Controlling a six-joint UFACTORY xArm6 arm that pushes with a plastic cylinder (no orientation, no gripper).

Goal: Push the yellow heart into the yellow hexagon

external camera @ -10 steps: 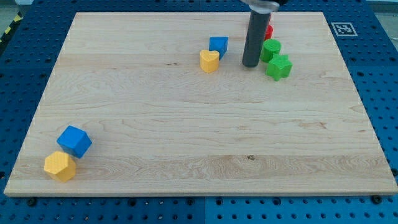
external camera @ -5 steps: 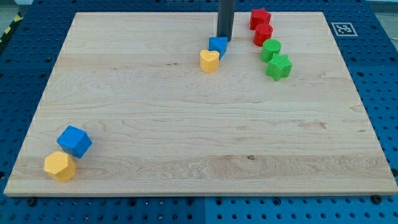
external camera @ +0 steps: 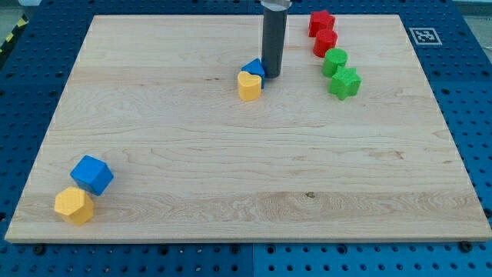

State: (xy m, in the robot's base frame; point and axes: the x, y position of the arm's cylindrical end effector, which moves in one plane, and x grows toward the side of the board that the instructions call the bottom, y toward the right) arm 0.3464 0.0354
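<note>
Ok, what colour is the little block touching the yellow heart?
Blue, seen in the camera view, wedged between the yellow heart and my tip.

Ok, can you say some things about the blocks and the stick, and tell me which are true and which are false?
1. My tip is right beside the small blue block, on the view's right of it. True.
2. The yellow heart touches the yellow hexagon. False: they are far apart, the hexagon near the view's bottom left.
3. The blue cube sits against the yellow hexagon. True.
4. There are three green blocks. False: only two, a rounded green block and a green star.
</note>
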